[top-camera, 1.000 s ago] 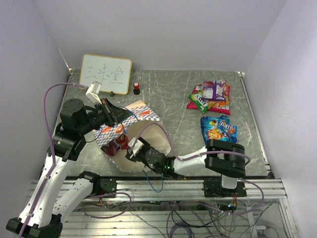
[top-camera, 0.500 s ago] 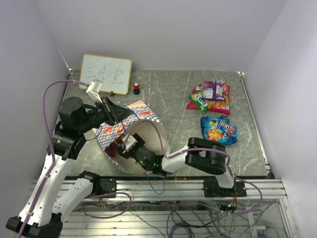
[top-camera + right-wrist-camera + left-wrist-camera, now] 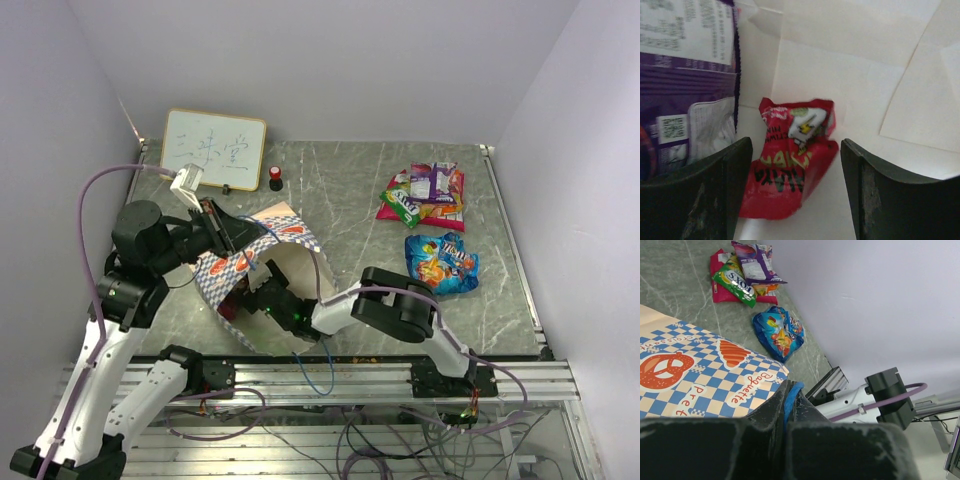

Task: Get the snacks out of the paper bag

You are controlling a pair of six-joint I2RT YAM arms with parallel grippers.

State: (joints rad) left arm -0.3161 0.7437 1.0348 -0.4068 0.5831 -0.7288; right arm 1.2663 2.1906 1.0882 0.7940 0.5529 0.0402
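The paper bag (image 3: 290,228) lay on its side on the surface (image 3: 350,190), its long axis running far to near and its mouth toward the arm bases. The left fingers (image 3: 765,430) were clamped shut on its blue cord handle (image 3: 792,392). Inside the bag, the right fingers (image 3: 715,195) stood wide apart, holding nothing. They straddled 1 red packet (image 3: 785,185) lying lengthwise between them, beside a purple packet (image 3: 685,100). Other snacks (image 3: 425,195) lay well apart, far right.

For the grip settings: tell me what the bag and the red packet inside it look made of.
The paper bag looks like matte cream paper, judging by its sharp fold creases. The red packet looks like thin glossy film, probably plastic or foil, judging by its crinkles and slight sheen.
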